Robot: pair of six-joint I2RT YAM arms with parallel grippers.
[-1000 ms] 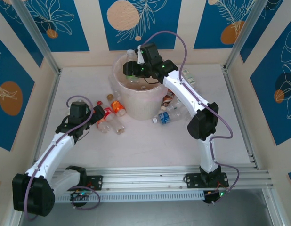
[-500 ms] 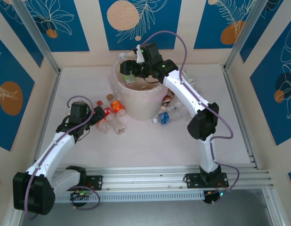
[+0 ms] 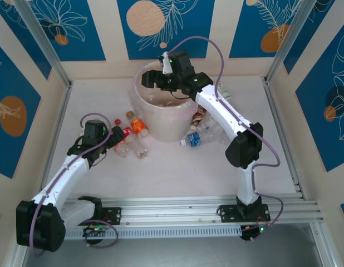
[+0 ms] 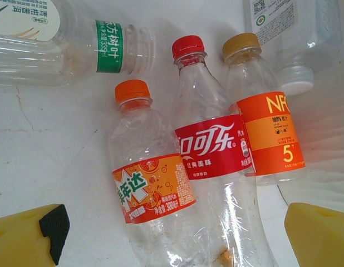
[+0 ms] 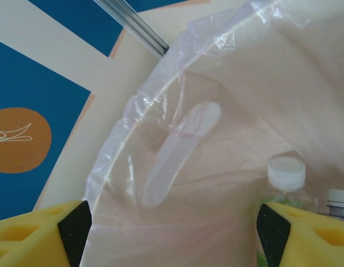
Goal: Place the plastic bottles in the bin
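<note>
Three bottles (image 4: 214, 147): clear thin plastic, lying side by side on the worktop (image 4: 44, 150) beside the bin (image 3: 166, 121).
bin: round, tapered, cream, crinkled film liner.
left claw (image 4: 177, 228): spread wide above them.
right claw (image 5: 172, 228): spread, empty, over bin.

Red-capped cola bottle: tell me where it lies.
Left wrist view: the red-capped cola bottle lies between the orange-capped bottle and the gold-capped bottle, left of the bin.

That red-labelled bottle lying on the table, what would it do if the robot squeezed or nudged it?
The red-labelled bottle looks nearly empty, so probably light. Its clear wall looks thin and creased, so it would likely dent under a squeeze. It lies on its round side against the orange-capped bottle, so a nudge may roll it.
</note>
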